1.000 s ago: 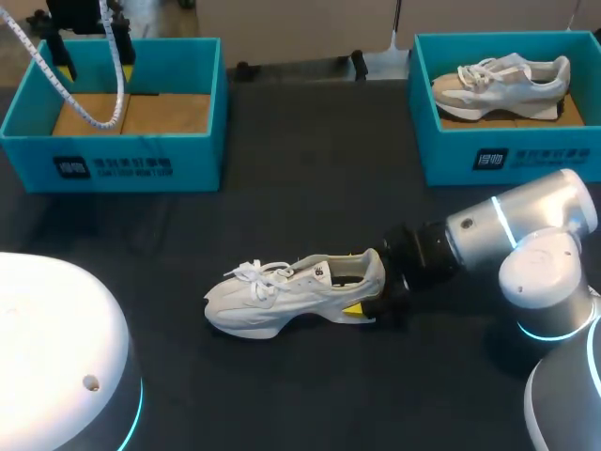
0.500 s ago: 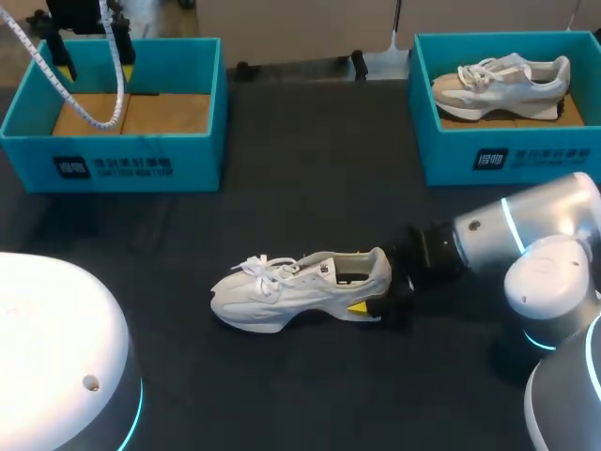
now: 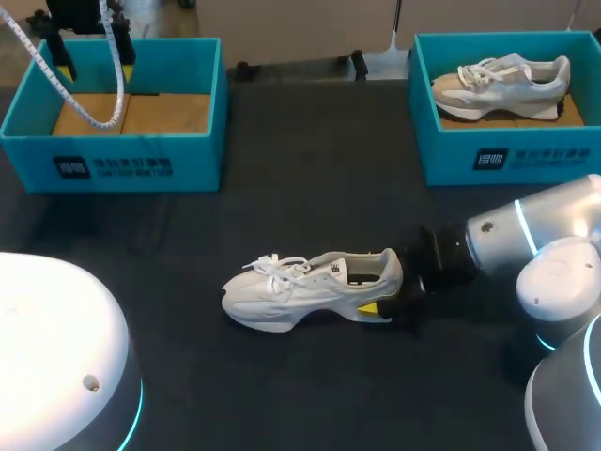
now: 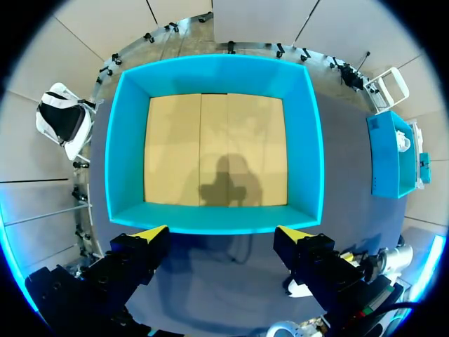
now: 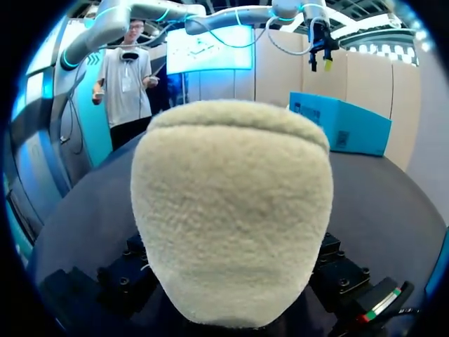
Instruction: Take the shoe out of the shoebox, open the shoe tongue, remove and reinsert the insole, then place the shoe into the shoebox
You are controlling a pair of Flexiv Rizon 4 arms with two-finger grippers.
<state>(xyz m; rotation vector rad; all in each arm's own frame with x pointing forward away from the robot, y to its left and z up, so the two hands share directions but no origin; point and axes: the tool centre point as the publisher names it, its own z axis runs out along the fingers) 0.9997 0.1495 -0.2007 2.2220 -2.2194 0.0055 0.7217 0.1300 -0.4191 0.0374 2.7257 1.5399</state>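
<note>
The right gripper (image 3: 383, 303), clamped on the heel of the shoe (image 3: 300, 287), has dragged it right; the left gripper (image 4: 221, 234) hangs wide over the empty shoebox (image 4: 210, 74); tongue-opening comes next

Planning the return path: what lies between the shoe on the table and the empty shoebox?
Only bare dark table separates shoe and empty shoebox; the head view shows it.

White, perhaps cream, shoe (image 3: 310, 289); teal shoebox (image 3: 188, 162)
</note>
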